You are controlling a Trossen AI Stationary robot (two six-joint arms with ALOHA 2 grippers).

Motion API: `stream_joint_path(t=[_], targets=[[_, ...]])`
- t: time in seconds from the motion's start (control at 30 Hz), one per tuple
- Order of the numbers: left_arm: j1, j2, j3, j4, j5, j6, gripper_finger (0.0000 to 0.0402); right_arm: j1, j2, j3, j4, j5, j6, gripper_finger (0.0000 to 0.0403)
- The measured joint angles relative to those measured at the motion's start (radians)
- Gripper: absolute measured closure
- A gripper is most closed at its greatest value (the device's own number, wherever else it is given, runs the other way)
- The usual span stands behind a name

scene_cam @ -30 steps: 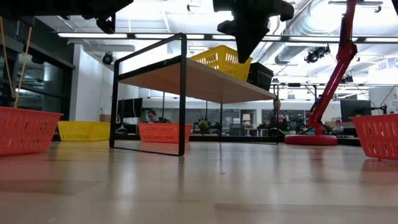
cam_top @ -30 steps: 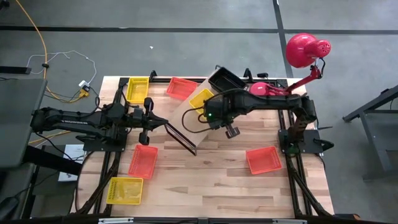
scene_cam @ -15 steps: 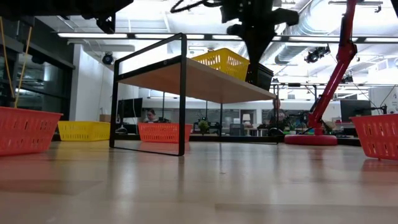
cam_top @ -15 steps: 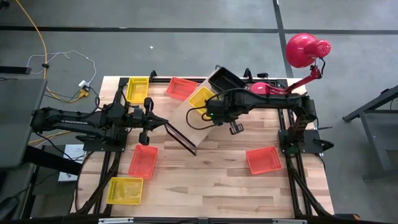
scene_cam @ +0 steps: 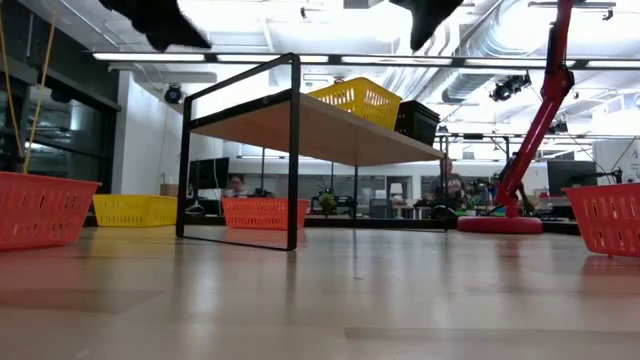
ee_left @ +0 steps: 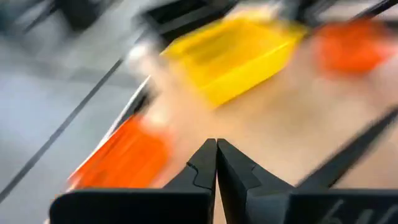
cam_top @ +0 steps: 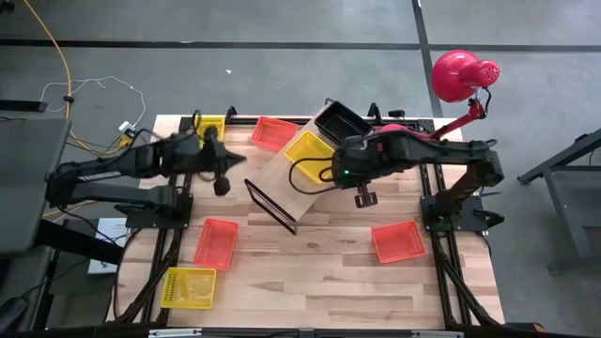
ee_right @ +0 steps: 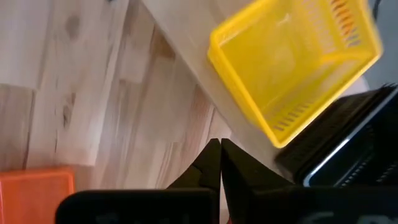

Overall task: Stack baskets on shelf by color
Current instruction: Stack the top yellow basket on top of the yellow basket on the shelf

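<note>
The shelf (cam_top: 286,178) stands on the table with a yellow basket (cam_top: 308,148) and a black basket (cam_top: 340,120) resting on its board, side by side; the low view shows them as yellow basket (scene_cam: 360,100) and black basket (scene_cam: 418,120). My right gripper (cam_top: 362,196) is shut and empty, hanging high just right of the shelf; in its wrist view the right gripper (ee_right: 220,155) looks down on the yellow basket (ee_right: 295,68). My left gripper (cam_top: 220,183) is shut and empty, raised left of the shelf, and the left gripper (ee_left: 216,162) shows sharp against a blurred background in its own view.
Loose baskets lie flat on the tabletop: orange ones (cam_top: 274,132), (cam_top: 217,242), (cam_top: 398,241) and yellow ones (cam_top: 208,134), (cam_top: 190,287). A red lamp (cam_top: 460,80) stands at the far right corner. Bare wood lies in front of the shelf.
My right gripper has pulled away from the yellow basket on the shelf, moving toward the table's right edge and rising out of the low view's top. My left arm has swung toward the far edge, fast enough to blur. The baskets have stayed in place.
</note>
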Motion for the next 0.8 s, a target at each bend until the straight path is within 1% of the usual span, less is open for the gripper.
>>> stream_joint_path(t=[0.1,0.2,0.3,0.5,0.6,0.7,0.8], targets=[[0.089,0.065,0.049,-0.173,-0.07,-0.004,0.0399,0.012,-0.023,0.0,0.016,0.009,0.0,0.0403],[0.18,0.126,0.059,-0.269,-0.08,-0.017,0.0386,0.015,-0.029,0.0,0.023,0.012,-0.005,0.0403],[0.262,0.201,0.059,-0.337,-0.079,-0.004,0.0359,0.011,-0.029,0.0,0.023,0.018,-0.009,0.0403],[0.408,0.35,0.059,-0.375,-0.068,0.031,0.0277,-0.01,-0.022,-0.001,0.042,0.018,-0.034,0.0403],[0.478,0.418,0.059,-0.399,-0.042,0.049,0.0238,-0.02,-0.022,-0.001,0.04,0.013,-0.035,0.0403],[0.539,0.483,0.059,-0.43,-0.031,0.07,0.0208,-0.02,-0.022,-0.001,0.041,0.013,-0.044,0.0403],[0.584,0.538,0.059,-0.442,-0.047,0.109,0.019,-0.02,-0.022,-0.001,0.045,0.009,-0.053,0.0403]])
